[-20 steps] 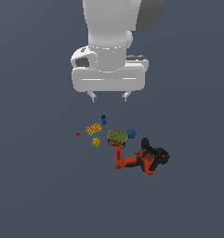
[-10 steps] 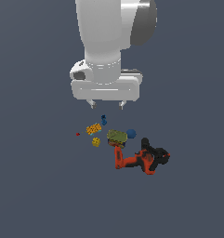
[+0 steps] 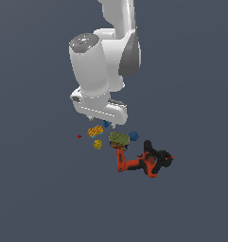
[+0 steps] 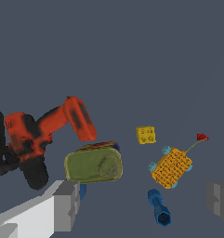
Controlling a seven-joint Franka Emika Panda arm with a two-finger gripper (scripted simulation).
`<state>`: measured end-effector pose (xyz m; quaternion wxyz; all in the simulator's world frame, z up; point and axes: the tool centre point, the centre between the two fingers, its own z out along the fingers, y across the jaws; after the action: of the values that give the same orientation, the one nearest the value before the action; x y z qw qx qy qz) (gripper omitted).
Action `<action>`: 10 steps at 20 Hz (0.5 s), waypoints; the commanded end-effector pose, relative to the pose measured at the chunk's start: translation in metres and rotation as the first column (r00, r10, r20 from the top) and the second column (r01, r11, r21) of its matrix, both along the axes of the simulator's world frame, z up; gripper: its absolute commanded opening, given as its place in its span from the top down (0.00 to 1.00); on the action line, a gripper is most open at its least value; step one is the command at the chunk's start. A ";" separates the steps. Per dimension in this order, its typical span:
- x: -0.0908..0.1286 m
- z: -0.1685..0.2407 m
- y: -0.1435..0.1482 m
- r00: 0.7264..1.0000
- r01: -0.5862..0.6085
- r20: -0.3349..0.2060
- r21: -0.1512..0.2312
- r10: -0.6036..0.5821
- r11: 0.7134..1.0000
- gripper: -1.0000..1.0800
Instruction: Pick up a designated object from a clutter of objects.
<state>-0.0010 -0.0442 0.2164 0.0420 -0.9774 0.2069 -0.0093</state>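
The end effector [image 3: 100, 123] hangs over the clutter with its fingers [image 4: 67, 204] spread wide and nothing between them. The orange dotted block [image 4: 172, 167] lies flat on the table [image 3: 39, 189], just under the end effector. A yellow cube [image 4: 146, 135] sits near it, with a tiny red piece [image 4: 202, 137] and a blue bolt-like piece [image 4: 159, 208] close by. The olive-green box [image 4: 93, 164] lies against the red-and-black power drill [image 4: 39, 135], and a blue ball [image 3: 133, 136] is right beside the box.
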 end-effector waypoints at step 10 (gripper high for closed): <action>-0.046 -0.113 -0.057 0.886 0.460 -0.044 -0.031 -0.461 0.887 0.04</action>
<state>-0.0407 -0.0938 0.1143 0.0281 -0.9121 0.4089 0.0042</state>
